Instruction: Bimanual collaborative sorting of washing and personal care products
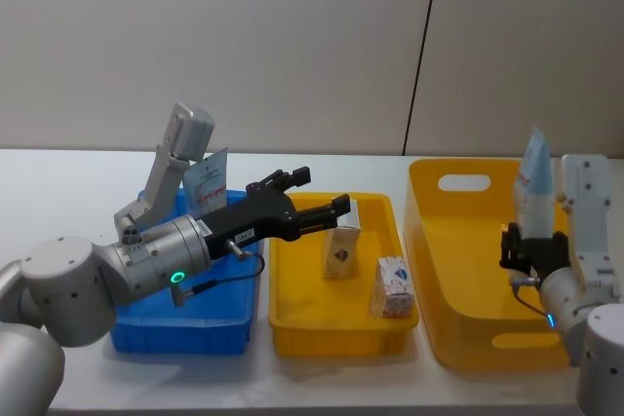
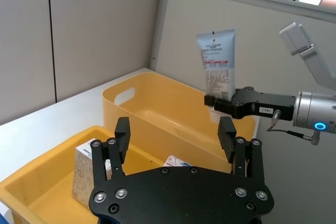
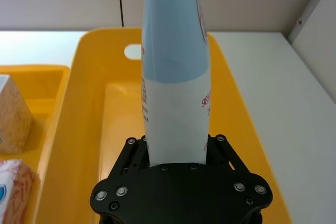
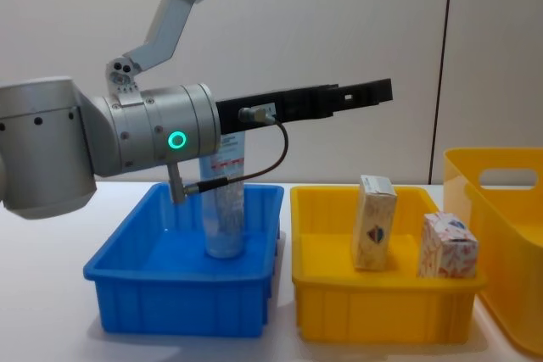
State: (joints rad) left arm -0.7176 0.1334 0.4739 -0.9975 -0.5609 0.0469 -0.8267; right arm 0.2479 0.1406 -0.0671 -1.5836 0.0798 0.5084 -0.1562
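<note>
My right gripper (image 1: pixel 529 244) is shut on a pale-blue squeeze tube (image 1: pixel 535 180), which stands upright over the near right part of the large yellow bin (image 1: pixel 458 289). The right wrist view shows the tube (image 3: pixel 176 77) rising from between the jaws. My left gripper (image 1: pixel 317 192) hangs open and empty above the middle yellow tray (image 1: pixel 331 333). Two cream boxes (image 1: pixel 341 250) (image 1: pixel 392 286) stand in that tray, below the left fingers (image 2: pixel 122 137). Another tube (image 4: pixel 225 209) stands upright in the blue bin (image 4: pixel 178 294).
The three bins sit side by side on a white table: blue at the left, the low yellow tray in the middle, the tall yellow bin (image 4: pixel 501 184) with handle cut-outs at the right. A grey wall runs behind the table.
</note>
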